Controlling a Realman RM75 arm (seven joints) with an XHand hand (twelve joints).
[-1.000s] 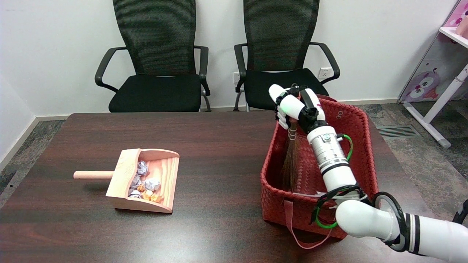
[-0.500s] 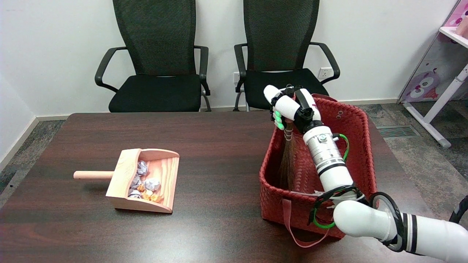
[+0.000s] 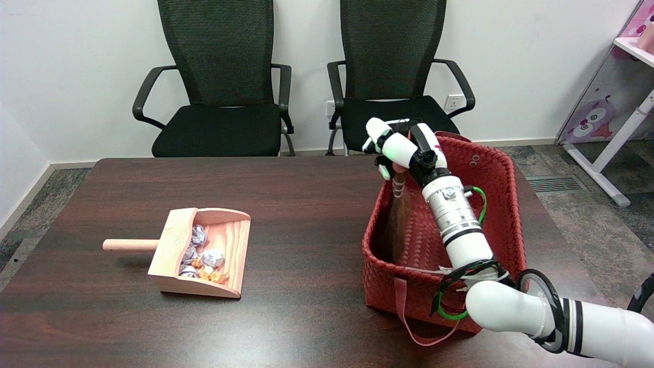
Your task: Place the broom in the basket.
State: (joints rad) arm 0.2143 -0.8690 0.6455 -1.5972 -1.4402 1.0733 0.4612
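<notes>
Broom [image 3: 397, 214] looks small: wooden handle, light binding at neck, brown bristle fan, kinda blurry. Sits right under hand [image 3: 403, 148], inside red woven basket [image 3: 498, 168] along its left wall. Long axis near upright, slight lean; handle end up, bristles down toward basket floor. Hand sits over basket's far left corner, fingers spreading around handle top. Gripping or just let go? Just let go. Dustpan [image 3: 202, 250] with paper wads well off to hand's left on table [image 3: 306, 194].
</notes>
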